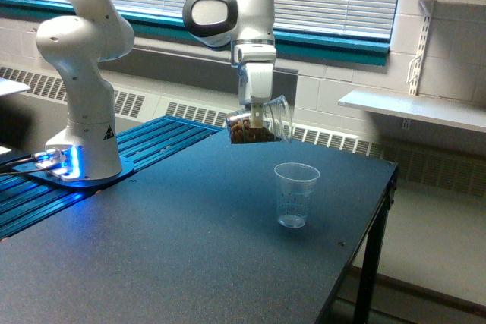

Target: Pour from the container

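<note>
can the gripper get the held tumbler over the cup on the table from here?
Probably yes. The gripper holds the tumbler tilted in the air, up and to the exterior view's left of the empty cup, with nothing between them.

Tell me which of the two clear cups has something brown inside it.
The tilted container held in the gripper above the table, with brown contents at its bottom. The other clear cup stands upright on the table and looks empty.
</note>
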Robot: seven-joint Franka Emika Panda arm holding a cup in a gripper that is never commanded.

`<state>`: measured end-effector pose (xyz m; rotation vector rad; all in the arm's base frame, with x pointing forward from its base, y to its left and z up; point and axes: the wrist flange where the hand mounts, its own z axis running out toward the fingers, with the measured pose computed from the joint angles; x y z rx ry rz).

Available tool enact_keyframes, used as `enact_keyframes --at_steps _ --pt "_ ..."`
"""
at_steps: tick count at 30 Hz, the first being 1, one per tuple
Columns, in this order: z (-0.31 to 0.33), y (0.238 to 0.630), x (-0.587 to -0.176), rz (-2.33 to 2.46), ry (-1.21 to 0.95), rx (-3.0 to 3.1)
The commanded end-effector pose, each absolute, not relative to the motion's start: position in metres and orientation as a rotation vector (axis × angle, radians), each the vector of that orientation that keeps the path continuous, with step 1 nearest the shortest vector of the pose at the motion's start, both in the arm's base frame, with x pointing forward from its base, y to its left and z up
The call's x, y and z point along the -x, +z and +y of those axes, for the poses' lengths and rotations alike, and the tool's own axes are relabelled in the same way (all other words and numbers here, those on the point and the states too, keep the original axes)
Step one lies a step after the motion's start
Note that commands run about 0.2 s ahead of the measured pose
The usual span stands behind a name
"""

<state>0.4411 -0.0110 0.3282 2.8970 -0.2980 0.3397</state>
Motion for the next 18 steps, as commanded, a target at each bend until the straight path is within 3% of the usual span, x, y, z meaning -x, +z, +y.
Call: enact_keyframes --at_steps 1,18 --pt "-0.008 0.330 -0.446 -0.342 0.339 -2.871" --pt "0.000 0.327 -0.459 -0.336 0.307 -2.803"
